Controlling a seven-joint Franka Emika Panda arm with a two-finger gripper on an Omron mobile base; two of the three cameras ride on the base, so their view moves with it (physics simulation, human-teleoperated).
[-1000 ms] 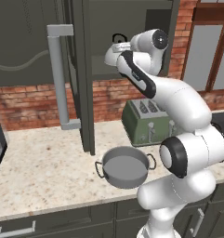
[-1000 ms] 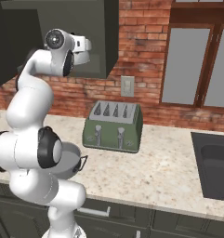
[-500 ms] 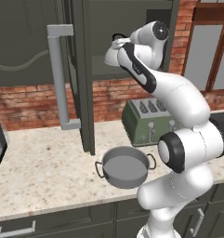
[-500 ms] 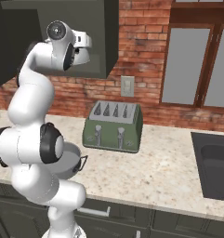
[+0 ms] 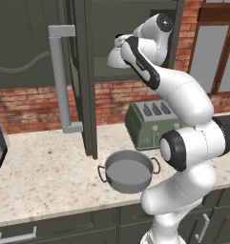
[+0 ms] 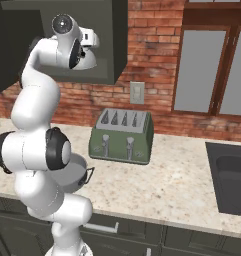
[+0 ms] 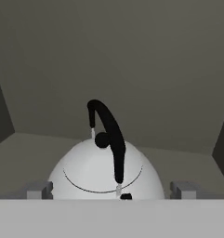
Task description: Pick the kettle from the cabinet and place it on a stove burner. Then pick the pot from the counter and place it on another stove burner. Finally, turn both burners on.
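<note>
Kettle upright; handle arch runs away from tool.

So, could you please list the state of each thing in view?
cabinet: door open
kettle: upright on the cabinet shelf, not gripped
pincer: open, astride the kettle
pot: on the counter, empty
toaster: slots empty

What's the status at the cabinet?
End effector open, straddling small silvery-white dome kettle on cabinet shelf. Not gripped. Nothing in the way.
</note>
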